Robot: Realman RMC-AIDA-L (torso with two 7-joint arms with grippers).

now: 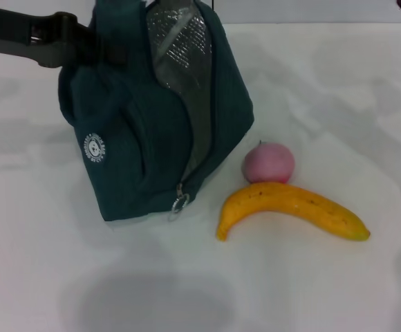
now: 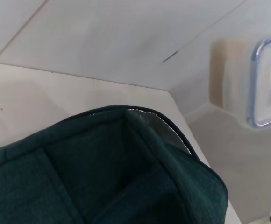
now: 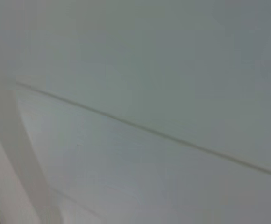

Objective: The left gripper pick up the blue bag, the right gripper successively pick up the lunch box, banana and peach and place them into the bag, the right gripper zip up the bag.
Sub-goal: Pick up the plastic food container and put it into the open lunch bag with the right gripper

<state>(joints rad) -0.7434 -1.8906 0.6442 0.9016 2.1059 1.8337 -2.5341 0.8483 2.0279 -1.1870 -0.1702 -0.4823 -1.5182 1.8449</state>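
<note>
Bag, blue bag [image 1: 145, 138], stands unzipped on white table [image 1: 325, 290], silvery lining showing; round white logo [image 1: 94, 149] unreadable; left gripper [image 1: 62, 38] at its top corner, clench or release impossible to tell; peach [image 1: 268, 163] touches banana [image 1: 290, 207] beside bag; lunch box [image 2: 268, 84] hangs aloft; right gripper barely visible.

The head camera looks forward and down at the white table [image 1: 339, 104], bag [image 1: 152, 124] upper left of frame. The left wrist camera sits close above the bag [image 2: 107, 172], facing outward to a wall; both share it. The right wrist camera faces only blank pale panels.
</note>
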